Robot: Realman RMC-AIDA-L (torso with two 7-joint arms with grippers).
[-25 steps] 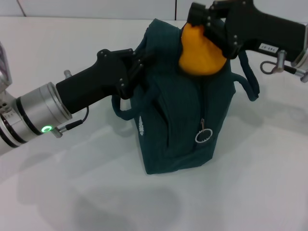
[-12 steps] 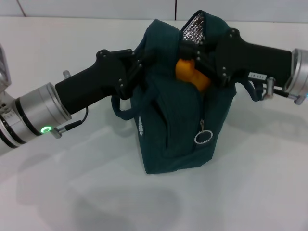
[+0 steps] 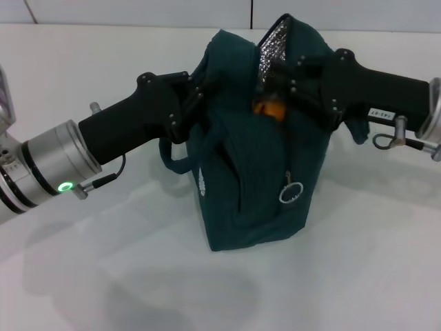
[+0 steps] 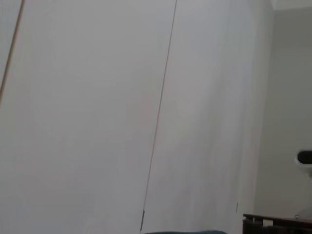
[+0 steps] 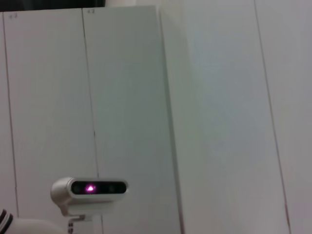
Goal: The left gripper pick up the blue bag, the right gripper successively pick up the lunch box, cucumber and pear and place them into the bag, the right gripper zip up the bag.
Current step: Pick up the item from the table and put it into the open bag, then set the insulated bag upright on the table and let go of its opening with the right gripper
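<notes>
The blue bag (image 3: 255,186) stands upright on the white table, its top open and its silver lining (image 3: 273,47) showing. My left gripper (image 3: 196,96) is shut on the bag's left upper rim, next to a loop handle (image 3: 172,157). From the right, my right gripper (image 3: 274,88) reaches into the opening, shut on the pear (image 3: 269,107). Only an orange sliver of the pear shows above the rim. The lunch box and the cucumber are out of view. The silver zipper ring (image 3: 292,192) hangs on the bag's front. Neither wrist view shows any fingers.
The white table (image 3: 103,276) spreads around the bag. The left wrist view faces pale wall panels (image 4: 146,97). The right wrist view shows white wall panels and a small camera unit (image 5: 90,188) with a lit pink dot.
My right gripper has come down from above the bag into its opening, and the pear has sunk from full view to a sliver. The left gripper and the bag have stayed put.
</notes>
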